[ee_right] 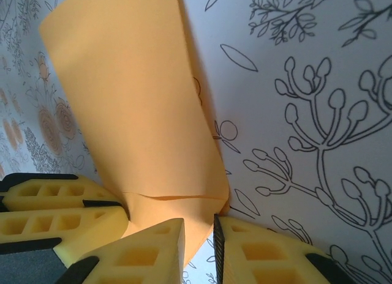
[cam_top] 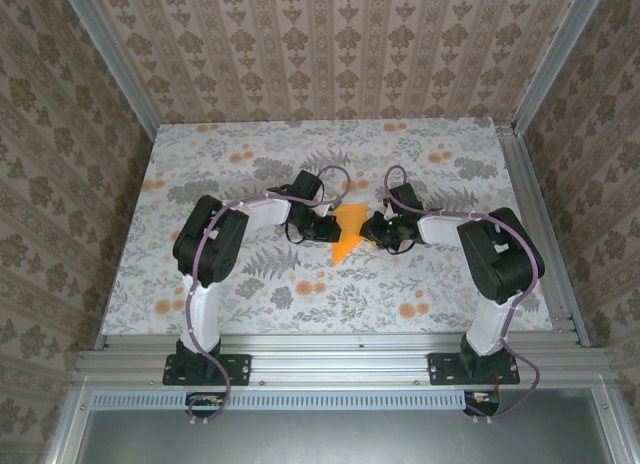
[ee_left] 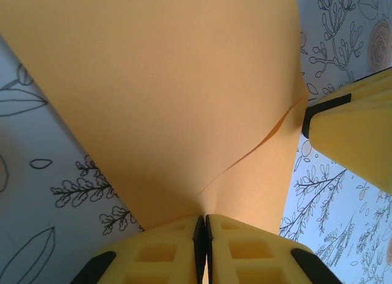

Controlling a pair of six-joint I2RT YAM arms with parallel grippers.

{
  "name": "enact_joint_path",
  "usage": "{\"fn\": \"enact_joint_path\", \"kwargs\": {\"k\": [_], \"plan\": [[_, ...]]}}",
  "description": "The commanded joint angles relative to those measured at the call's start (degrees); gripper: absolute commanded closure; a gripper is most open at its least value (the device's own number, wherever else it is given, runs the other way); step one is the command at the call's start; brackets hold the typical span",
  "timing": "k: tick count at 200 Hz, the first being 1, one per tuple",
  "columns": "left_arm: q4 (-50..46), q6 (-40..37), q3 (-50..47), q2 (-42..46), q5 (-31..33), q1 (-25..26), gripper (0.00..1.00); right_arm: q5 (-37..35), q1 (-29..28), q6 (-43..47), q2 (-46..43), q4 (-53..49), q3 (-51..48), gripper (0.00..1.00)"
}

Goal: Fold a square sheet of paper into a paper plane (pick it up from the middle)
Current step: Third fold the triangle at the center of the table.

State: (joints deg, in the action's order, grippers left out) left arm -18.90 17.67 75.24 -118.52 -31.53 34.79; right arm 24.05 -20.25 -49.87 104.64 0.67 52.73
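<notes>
The square sheet of paper [cam_top: 346, 240] is bright orange and folded into a wedge that points toward the near edge, mid-table between both grippers. My left gripper [cam_top: 322, 229] holds its left side. In the left wrist view the left gripper [ee_left: 205, 226] is shut on the sheet of paper [ee_left: 171, 82], which rises from the pinch with a creased flap. My right gripper [cam_top: 388, 234] is at the paper's right side. In the right wrist view the right gripper [ee_right: 199, 241] stands slightly open, and a corner of the sheet of paper [ee_right: 135, 100] hangs loose in the gap.
A grey floral cloth [cam_top: 300, 154] covers the table. Patterned walls close in the back and both sides, and an aluminium rail [cam_top: 340, 359] runs along the near edge. One right finger [ee_left: 355, 131] shows close beside the paper, and the left fingers [ee_right: 55, 223] sit next to the right jaws.
</notes>
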Motion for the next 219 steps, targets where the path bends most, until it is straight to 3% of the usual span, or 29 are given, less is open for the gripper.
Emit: {"fn": "enact_joint_path", "kwargs": {"k": [1, 149, 219], "plan": [[-3.6, -2.3, -3.0, -4.7, 5.6, -0.4, 0.86, 1.7, -0.4, -1.4, -0.6, 1.2, 0.7, 0.78], [-3.8, -2.0, -2.6, -5.4, 5.0, -0.4, 0.86, 2.7, -0.3, -2.4, -1.3, 4.4, -1.7, 0.78], [-3.8, -2.0, -2.5, -5.6, 4.7, -0.5, 0.86, -2.0, -0.3, 1.6, -2.4, -2.6, -0.6, 0.77]]}}
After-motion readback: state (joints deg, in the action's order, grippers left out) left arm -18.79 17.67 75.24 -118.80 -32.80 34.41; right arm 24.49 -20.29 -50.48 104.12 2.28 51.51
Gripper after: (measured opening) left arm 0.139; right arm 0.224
